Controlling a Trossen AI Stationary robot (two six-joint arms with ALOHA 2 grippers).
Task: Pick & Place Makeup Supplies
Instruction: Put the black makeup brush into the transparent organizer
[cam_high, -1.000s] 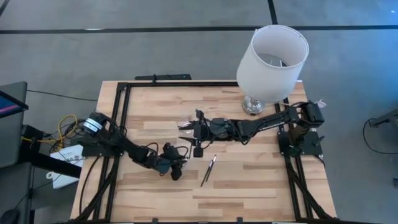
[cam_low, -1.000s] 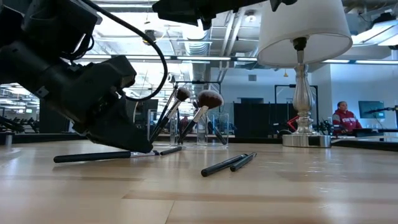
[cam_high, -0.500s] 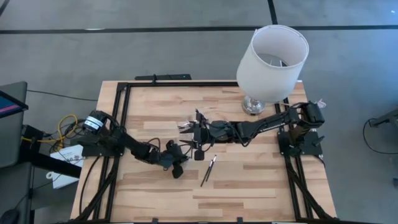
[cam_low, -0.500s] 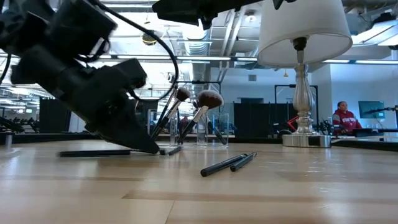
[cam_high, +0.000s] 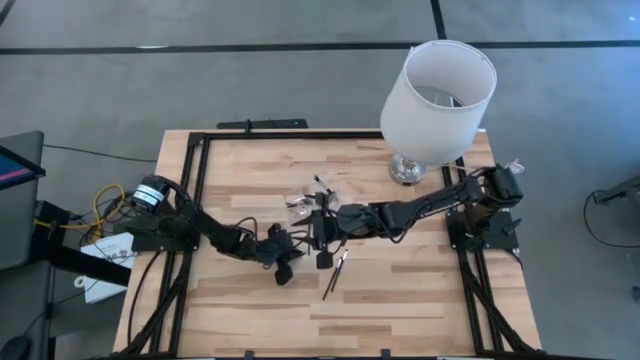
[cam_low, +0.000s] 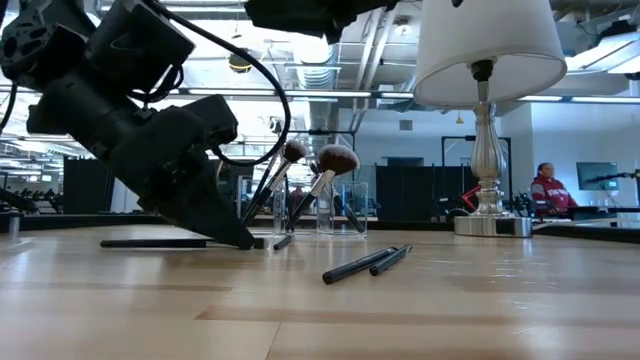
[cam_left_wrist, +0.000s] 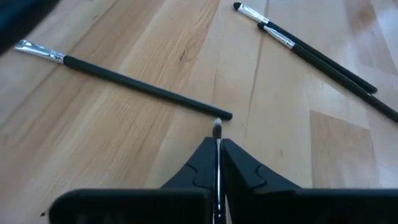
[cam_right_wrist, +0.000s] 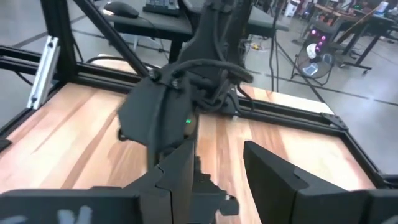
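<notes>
The left gripper (cam_left_wrist: 217, 163), at the bottom middle of the left wrist view, is squeezed tight on a thin makeup brush (cam_left_wrist: 217, 134). To do this well, it should lift slowly and straight so the brush does not slip or bump the others. The right gripper (cam_right_wrist: 217, 163) waits with its jaws apart, holding nothing. Three more brushes lie on the table (cam_left_wrist: 112, 155): one long brush (cam_left_wrist: 130, 86) across the middle and two brushes (cam_left_wrist: 311, 53) at the upper right.
</notes>
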